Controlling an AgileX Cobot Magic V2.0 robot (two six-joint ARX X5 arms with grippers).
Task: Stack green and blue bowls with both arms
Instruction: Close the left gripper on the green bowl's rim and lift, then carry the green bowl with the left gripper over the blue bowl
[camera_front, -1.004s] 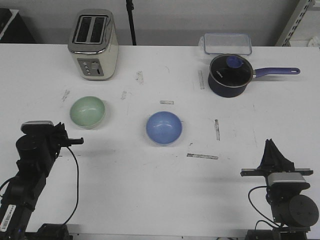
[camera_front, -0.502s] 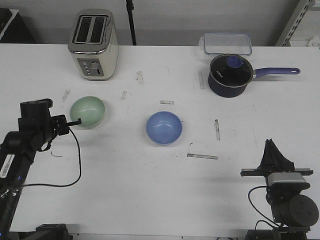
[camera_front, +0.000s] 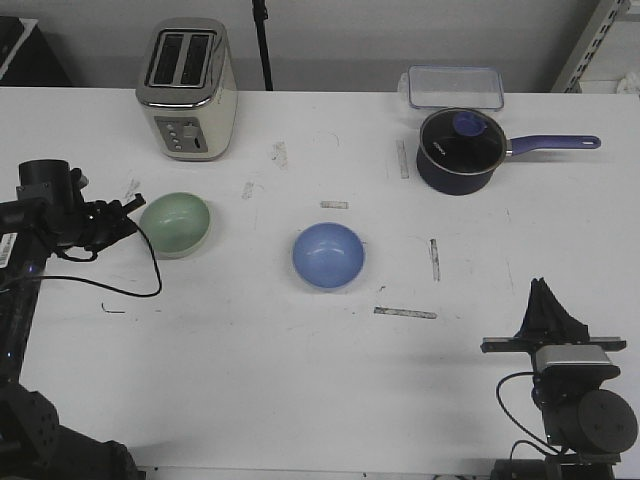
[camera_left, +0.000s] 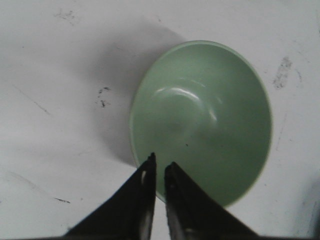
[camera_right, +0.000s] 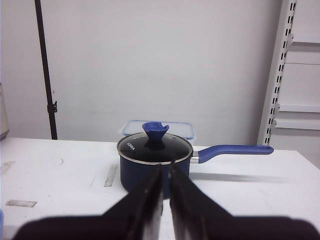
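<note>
The pale green bowl (camera_front: 175, 223) sits upright on the white table at the left; it fills the left wrist view (camera_left: 205, 120). The light blue bowl (camera_front: 328, 256) sits upright near the table's middle, apart from it. My left gripper (camera_front: 130, 206) hovers at the green bowl's left rim, its jaws nearly together with nothing between them; in the wrist view the left gripper (camera_left: 159, 163) has its tips over the bowl's near rim. My right gripper (camera_front: 541, 287) rests shut at the front right, far from both bowls. In its own view the right gripper (camera_right: 165, 168) points at the saucepan.
A toaster (camera_front: 187, 90) stands at the back left. A navy saucepan (camera_front: 457, 150) with a glass lid and purple handle stands at the back right (camera_right: 155, 165), a clear container (camera_front: 455, 87) behind it. The left arm's cable (camera_front: 130, 288) trails on the table.
The left arm has come down and swung back, its gripper now at the green bowl's left rim. The right arm and both bowls have not moved.
</note>
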